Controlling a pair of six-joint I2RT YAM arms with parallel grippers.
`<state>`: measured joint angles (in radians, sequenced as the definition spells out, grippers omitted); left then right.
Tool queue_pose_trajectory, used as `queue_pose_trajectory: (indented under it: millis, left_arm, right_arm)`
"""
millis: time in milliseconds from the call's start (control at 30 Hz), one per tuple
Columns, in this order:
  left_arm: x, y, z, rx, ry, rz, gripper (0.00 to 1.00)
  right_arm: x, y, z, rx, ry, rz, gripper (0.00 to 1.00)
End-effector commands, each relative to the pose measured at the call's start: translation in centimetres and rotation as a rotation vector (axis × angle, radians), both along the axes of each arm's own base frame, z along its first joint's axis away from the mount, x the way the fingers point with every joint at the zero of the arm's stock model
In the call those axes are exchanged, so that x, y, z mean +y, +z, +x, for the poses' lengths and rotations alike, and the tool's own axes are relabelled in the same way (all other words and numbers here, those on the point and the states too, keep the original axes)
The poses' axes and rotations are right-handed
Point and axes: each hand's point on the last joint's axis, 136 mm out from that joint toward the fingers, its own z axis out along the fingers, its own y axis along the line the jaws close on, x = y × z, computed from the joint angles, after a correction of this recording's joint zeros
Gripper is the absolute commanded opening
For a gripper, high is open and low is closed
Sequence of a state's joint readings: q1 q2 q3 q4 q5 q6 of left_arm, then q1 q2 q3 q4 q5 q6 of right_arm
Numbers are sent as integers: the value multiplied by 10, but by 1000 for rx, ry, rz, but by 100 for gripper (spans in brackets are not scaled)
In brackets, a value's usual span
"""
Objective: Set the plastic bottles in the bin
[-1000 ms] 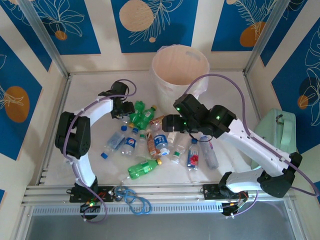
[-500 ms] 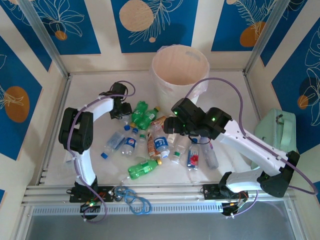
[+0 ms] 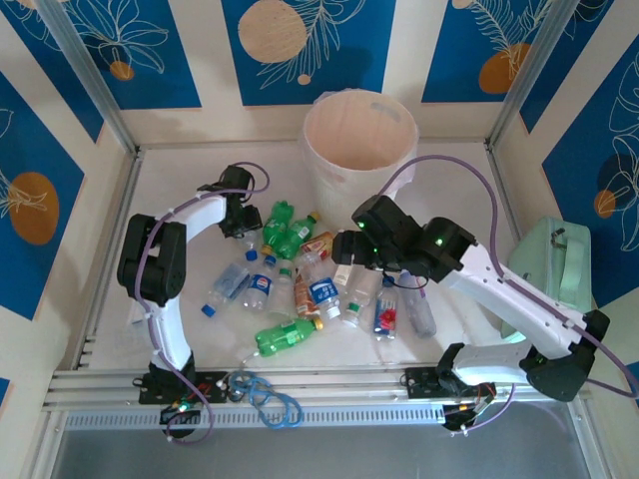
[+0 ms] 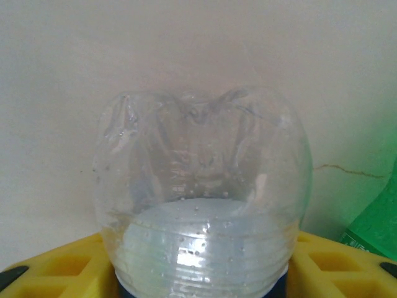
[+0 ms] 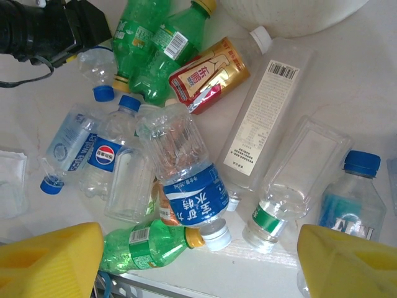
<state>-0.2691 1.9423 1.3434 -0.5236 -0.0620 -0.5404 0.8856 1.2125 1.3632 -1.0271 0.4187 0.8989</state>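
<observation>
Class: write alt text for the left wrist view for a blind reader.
A clear, dented plastic bottle is clamped between the yellow fingers of the left gripper. Behind lies white tabletop; a green plastic bottle edges in at right.

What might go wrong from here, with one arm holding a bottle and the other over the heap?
1. The left jaws pinch a thin clear bottle; it may buckle and slip out before reaching the bin.
2. The right jaws stand open over the heap; closing on the blue-labelled bottle might also catch the white-labelled bottle beside it or scatter others.
</observation>
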Motion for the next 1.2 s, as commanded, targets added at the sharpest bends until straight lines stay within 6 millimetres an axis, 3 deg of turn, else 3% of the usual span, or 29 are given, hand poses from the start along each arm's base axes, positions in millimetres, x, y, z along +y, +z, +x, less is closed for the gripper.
queue_pose_trajectory:
  millis: [0,133,333,433,633,800,900,1000,1167]
  left_arm:
    - [2,20,-2,-27,-5,-28,54]
    - [2,49,1,-86,-2,-41,53]
    - [4,111,-2,-215,28,-81,52]
    - [1,155,-5,-303,48,-142,52]
    - [-13,262,-7,-502,59,-307,52]
    - [-50,339,-5,-627,4,-479,52]
    - [-76,371,-3,-685,-46,-542,52]
    - [-99,391,2,-719,-89,-578,52]
    - [-137,400,12,-725,-135,-633,52]
  right_arm:
    - [-6,0,0,0,-22,25,82]
    - [-11,-5,0,12,-30,28,82]
    - [-25,-9,1,7,-70,29,82]
    - [-37,-15,1,20,-115,33,82]
    - [-54,-31,-2,58,-179,64,82]
    - [-52,-41,-4,82,-180,94,82]
    - [-48,-47,-5,102,-176,106,81]
    - [-46,-50,-7,113,-175,114,81]
    - [-42,-54,-10,124,-163,115,81]
